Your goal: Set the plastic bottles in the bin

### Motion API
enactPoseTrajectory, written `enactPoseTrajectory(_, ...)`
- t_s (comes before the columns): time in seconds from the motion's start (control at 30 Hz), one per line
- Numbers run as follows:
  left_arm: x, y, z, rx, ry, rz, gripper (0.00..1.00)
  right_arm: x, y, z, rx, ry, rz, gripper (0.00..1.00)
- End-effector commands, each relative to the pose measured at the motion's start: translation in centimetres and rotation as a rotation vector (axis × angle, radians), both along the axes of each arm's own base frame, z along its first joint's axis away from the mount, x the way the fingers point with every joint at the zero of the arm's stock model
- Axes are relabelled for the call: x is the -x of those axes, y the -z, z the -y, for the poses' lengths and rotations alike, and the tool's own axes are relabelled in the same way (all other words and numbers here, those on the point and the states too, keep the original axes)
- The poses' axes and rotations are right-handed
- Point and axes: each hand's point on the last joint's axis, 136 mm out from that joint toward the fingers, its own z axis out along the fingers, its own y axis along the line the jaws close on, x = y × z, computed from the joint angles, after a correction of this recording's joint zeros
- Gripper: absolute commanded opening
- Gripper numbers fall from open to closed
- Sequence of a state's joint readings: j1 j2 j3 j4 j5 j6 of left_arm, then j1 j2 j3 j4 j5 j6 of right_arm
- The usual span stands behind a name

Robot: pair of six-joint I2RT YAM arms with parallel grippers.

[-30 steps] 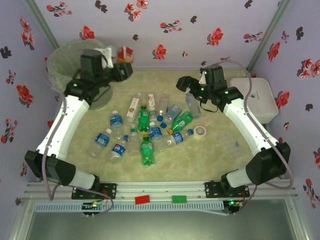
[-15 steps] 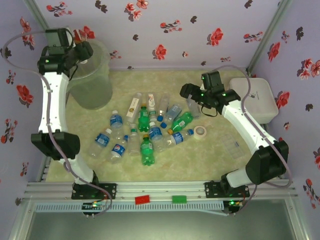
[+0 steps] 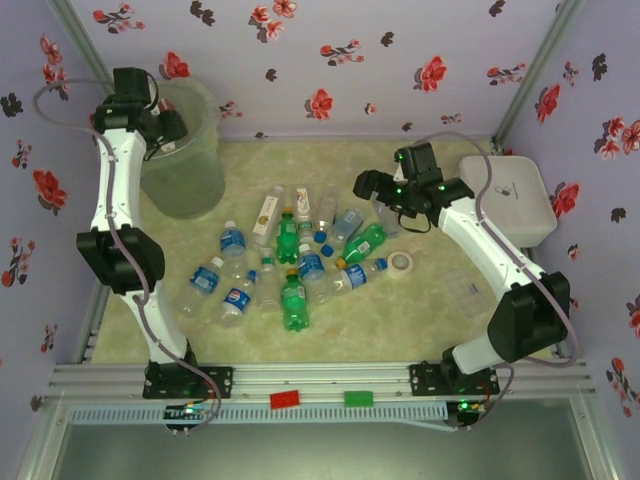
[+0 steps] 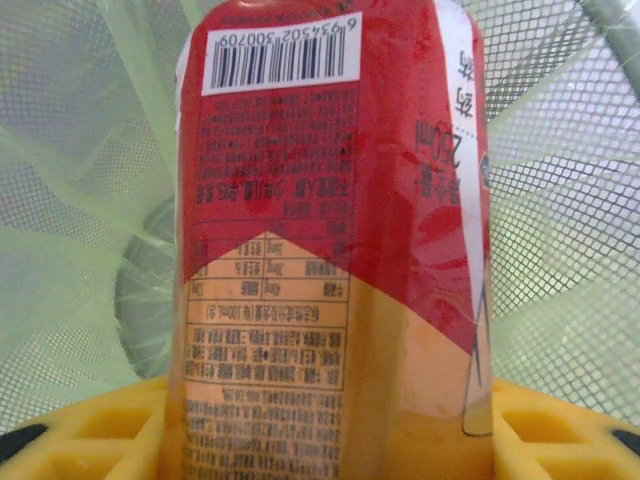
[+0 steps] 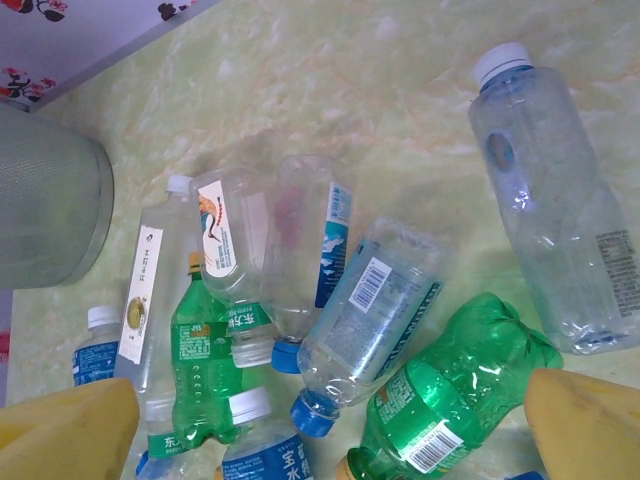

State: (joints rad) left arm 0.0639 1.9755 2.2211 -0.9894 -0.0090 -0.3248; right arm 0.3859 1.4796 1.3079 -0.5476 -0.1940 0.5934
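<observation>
At 10 o'clock on the counter [image 3: 430,330], the left hand [image 3: 165,127] is held over the bin [image 3: 195,180], clamped on a reddish bottle [image 4: 330,250]. From the left wrist, the bottle's long axis is seen running toward 12 o'clock, with the bin's lined mesh behind it, so a release is judged to be all that remains. The right hand [image 3: 362,186] is spread apart above the plastic bottles [image 3: 290,265]. A green bottle [image 5: 450,395] lies nearest, its axis running from 8 to 2 o'clock between the pads [image 5: 70,430]; that alignment cannot be made out from above.
</observation>
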Motion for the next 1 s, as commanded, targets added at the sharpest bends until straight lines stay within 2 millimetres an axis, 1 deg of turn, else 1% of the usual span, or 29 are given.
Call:
enactPoseTrajectory(0.0,0.2,-1.7,-0.7,-0.027,-0.009,0.031,0.71,0.1,0.4,-0.8,0.004,-0.053,0.009,1.0)
enactPoseTrajectory(0.03,0.2,-1.8,-0.7,-0.027,-0.009,0.033,0.76,0.2,0.4,-0.8,0.01,-0.055,0.013,1.0)
enactPoseTrajectory(0.17,0.6,-3.3,-0.6,-0.022,-0.014,0.067,0.88,0.3,0.3,-0.8,0.035,-0.062,0.035,1.0)
enactPoseTrajectory(0.23,0.9,-4.7,-0.5,-0.02,-0.012,0.099,0.91,0.3,0.4,-0.8,0.048,-0.062,0.04,1.0)
enactPoseTrajectory(0.3,1.5,-6.4,0.0,-0.004,-0.001,0.142,0.92,0.2,0.5,-0.9,0.052,-0.066,0.038,1.0)
enactPoseTrajectory(0.43,3.0,-9.1,2.2,0.044,0.066,0.22,0.93,0.3,1.3,-1.4,0.061,-0.099,0.016,1.0)
enactPoseTrajectory(0.5,4.0,-10.1,3.6,0.066,0.102,0.254,0.93,0.2,1.9,-1.5,0.084,-0.117,-0.003,1.0)
enactPoseTrajectory(0.57,5.3,-10.8,5.7,0.098,0.15,0.298,0.93,0.2,2.7,-1.4,0.126,-0.137,-0.027,1.0)
enactPoseTrajectory(0.67,7.6,-10.7,9.0,0.163,0.202,0.343,0.94,-0.2,3.7,-0.7,0.209,-0.147,-0.066,0.99)
enactPoseTrajectory(0.7,8.5,-9.8,10.0,0.192,0.209,0.345,0.94,-0.3,4.0,-0.5,0.234,-0.158,-0.077,0.99)
enactPoseTrajectory(0.73,9.2,-9.6,10.7,0.227,0.204,0.362,0.94,-0.4,4.4,-0.5,0.253,-0.168,-0.087,0.97)
enactPoseTrajectory(0.77,9.9,-8.3,11.8,0.278,0.203,0.364,0.94,-0.5,4.8,-0.3,0.282,-0.18,-0.1,0.96)
enactPoseTrajectory(0.83,11.0,-7.1,13.9,0.401,0.19,0.405,0.94,-1.0,5.5,0.3,0.343,-0.191,-0.114,0.93)
enactPoseTrajectory(0.87,11.7,-6.2,15.3,0.459,0.206,0.411,0.95,-1.3,6.0,0.6,0.379,-0.202,-0.123,0.92)
enactPoseTrajectory(0.97,13.1,-4.8,18.2,0.541,0.229,0.402,0.97,-2.2,7.0,1.6,0.459,-0.243,-0.16,0.88)
